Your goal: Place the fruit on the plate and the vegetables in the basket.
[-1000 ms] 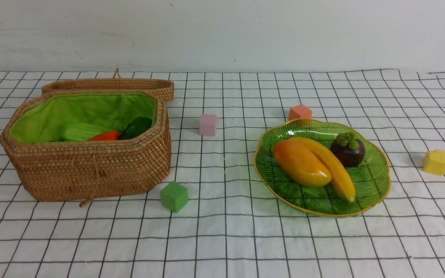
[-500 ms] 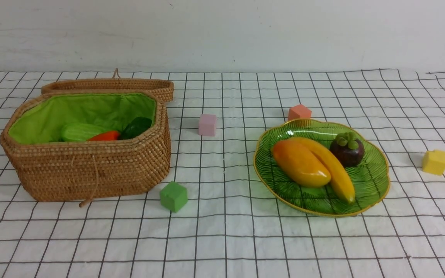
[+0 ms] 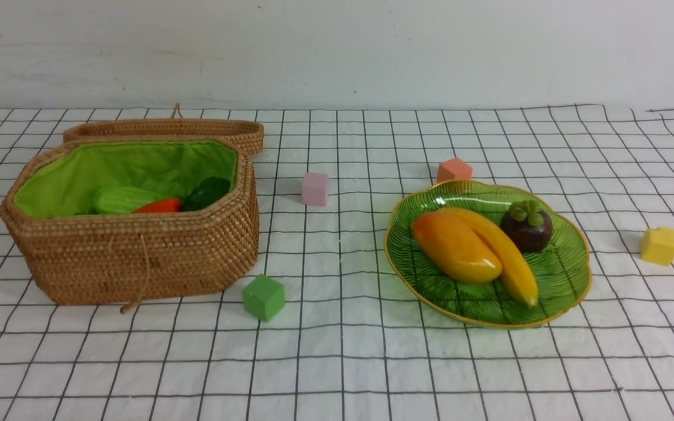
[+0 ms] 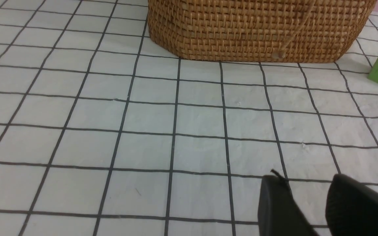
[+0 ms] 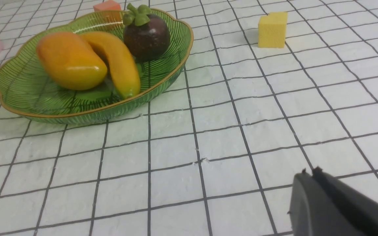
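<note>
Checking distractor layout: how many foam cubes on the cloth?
4. Green cube by the basket's near right corner; pink cube between basket and plate; orange cube just behind the plate; yellow cube right of it. More could sit hidden behind the basket.

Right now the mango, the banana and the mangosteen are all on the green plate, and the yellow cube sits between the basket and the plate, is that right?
Not quite. The cube between the basket and the plate is the pink cube; the yellow cube lies beyond the plate, on the robot's right, as the front view shows. The mango, banana and mangosteen are on the plate.
</note>
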Tool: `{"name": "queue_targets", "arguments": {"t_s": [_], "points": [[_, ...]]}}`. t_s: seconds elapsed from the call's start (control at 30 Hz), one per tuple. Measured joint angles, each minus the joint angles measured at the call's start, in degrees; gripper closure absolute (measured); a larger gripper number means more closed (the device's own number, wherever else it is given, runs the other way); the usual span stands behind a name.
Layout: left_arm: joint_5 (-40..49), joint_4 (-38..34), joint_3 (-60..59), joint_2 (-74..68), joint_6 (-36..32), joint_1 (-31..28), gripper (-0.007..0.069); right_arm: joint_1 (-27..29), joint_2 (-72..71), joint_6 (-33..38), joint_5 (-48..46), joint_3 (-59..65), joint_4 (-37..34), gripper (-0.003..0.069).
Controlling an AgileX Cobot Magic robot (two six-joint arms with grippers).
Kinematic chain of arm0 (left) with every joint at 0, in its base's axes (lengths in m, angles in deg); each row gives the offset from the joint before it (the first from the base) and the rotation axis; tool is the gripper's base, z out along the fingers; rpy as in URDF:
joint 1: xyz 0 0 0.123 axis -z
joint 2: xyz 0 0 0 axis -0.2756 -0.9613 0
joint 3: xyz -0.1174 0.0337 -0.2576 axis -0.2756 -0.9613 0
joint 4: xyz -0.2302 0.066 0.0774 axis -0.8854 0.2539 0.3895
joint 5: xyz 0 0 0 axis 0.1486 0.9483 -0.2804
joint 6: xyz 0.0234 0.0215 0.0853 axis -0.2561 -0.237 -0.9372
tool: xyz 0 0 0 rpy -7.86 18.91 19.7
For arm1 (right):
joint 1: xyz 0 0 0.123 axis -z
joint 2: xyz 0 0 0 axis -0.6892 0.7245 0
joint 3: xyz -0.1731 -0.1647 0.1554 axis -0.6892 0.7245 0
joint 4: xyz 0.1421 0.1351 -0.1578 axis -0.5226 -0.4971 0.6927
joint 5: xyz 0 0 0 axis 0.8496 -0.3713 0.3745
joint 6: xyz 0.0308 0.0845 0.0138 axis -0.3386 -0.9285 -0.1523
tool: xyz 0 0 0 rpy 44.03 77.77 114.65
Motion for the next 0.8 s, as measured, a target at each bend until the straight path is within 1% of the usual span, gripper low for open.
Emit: {"name": "queue_targets", "arguments": {"t_s": [0.67,0.8], "points": [[0.0,0.0,0.0,0.0,0.0,0.0,0.0388,0.0,0.0,0.0,0.1,0.0,0.0,0.0624],[0.0,0.0,0.0,0.0,0.0,1.3,0.0386,0.0,0.0,0.0,0.1,0.0,0.0,0.062]]}}
